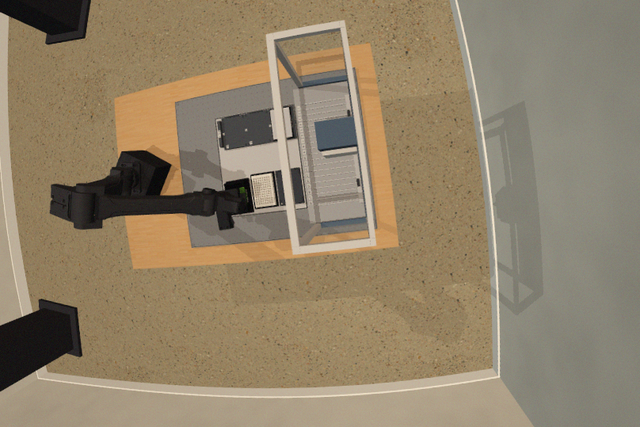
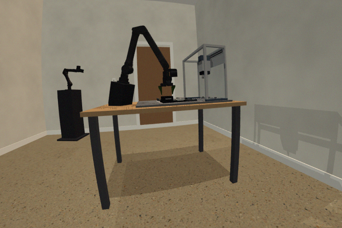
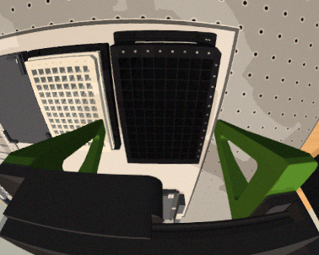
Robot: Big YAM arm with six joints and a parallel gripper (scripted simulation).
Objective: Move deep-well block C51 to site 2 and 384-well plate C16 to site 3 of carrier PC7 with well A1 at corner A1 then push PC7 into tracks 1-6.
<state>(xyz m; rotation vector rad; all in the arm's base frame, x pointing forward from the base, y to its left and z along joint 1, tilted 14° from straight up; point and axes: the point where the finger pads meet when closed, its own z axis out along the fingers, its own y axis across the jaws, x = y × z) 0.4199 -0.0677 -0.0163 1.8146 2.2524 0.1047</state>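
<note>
While the arm hangs over the near end of the nest row, nothing is loaded yet. Wooden table (image 2: 116, 109) carries a grey perforated deck (image 1: 199, 117). On its far side stands the open-framed instrument enclosure (image 1: 281, 153), with ribbed loading rails (image 1: 336, 174) on its floor and a blue block (image 1: 336, 132) hanging above them.

Carrier PC7 (image 1: 246, 128) lies on the pale apron (image 1: 258, 159) in front of the rails, dark, with all visible sites bare. It sits well apart from the nests.

Three nests in a row, three plates:
- deep-well block C51 (image 3: 163, 106), black, on the nearest nest, flat, right way up
- 96-well plate C15 (image 3: 65, 95), white, just beside it on the middle nest
- a dark plate (image 1: 297, 185) on the far nest, presumably C16; wells too small to tell from the top view

Gripper (image 3: 160, 154) is fully open and holds nothing. Its green fingers straddle C51's long sides from above, apart from the block. C15 sits close to the finger on that side; whether that finger clears it, cannot tell.

One black pedestal (image 2: 70, 115) with a small arm stands off by the wall.
</note>
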